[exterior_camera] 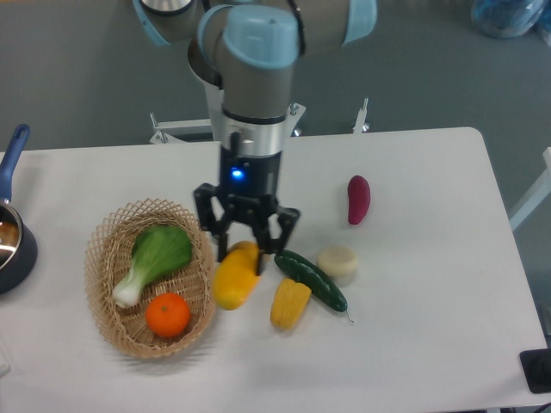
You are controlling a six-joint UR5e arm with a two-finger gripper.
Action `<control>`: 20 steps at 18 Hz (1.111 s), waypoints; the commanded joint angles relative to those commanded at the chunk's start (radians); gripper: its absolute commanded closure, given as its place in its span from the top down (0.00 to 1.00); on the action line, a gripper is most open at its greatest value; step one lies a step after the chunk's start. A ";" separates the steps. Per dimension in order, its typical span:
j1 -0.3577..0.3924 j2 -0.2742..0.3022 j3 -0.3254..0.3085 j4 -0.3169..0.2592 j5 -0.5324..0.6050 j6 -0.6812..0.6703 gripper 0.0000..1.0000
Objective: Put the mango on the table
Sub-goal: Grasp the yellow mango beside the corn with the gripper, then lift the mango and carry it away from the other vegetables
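The mango (pixel 234 279) is smooth, yellow and oblong. It is held in the air above the white table (pixel 430 310), in the picture right by the outer right rim of the wicker basket (pixel 102 258). My gripper (pixel 247 247) points down at a slant over the mango's far end. Its black fingers (pixel 224 243) are to either side of that end, and the gripper is closed on the mango. The upper tip of the mango is partly hidden behind the fingers.
The basket holds a green bok choy (pixel 157 255) and an orange (pixel 168 315). To the right of the mango lie a corn cob (pixel 290 303), a dark green cucumber (pixel 312 280), a cream round piece (pixel 337 261) and a purple vegetable (pixel 358 199). A dark pot (pixel 10 245) stands at the left edge.
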 joint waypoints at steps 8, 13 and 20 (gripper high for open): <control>0.031 -0.002 0.011 -0.002 0.002 -0.018 0.53; 0.063 0.000 -0.003 0.000 0.000 -0.003 0.52; 0.057 -0.051 -0.012 0.000 0.011 0.119 0.52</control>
